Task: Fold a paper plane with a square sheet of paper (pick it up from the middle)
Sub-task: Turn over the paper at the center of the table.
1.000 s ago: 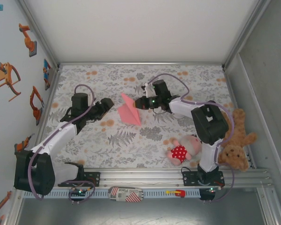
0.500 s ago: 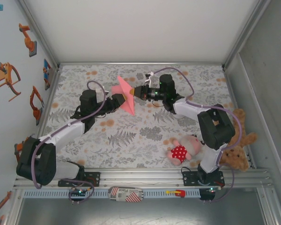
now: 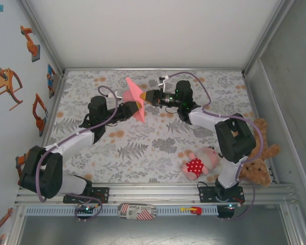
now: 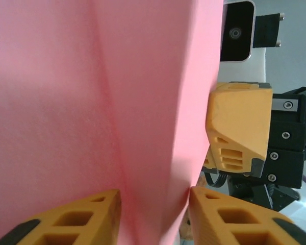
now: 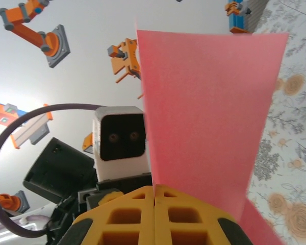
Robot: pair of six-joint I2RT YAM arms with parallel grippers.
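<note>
Top external view: within the last second the partly folded square sheet of paper (image 3: 132, 95) has been carried toward 12 o'clock above the tabletop (image 3: 143, 148), pinched in the closed right gripper (image 3: 145, 98). The left gripper (image 3: 136, 106) has been brought in, its jaws narrowing astride the lower fold but not yet clamped. A handover from the right gripper to the left appears to be prepared.
</note>
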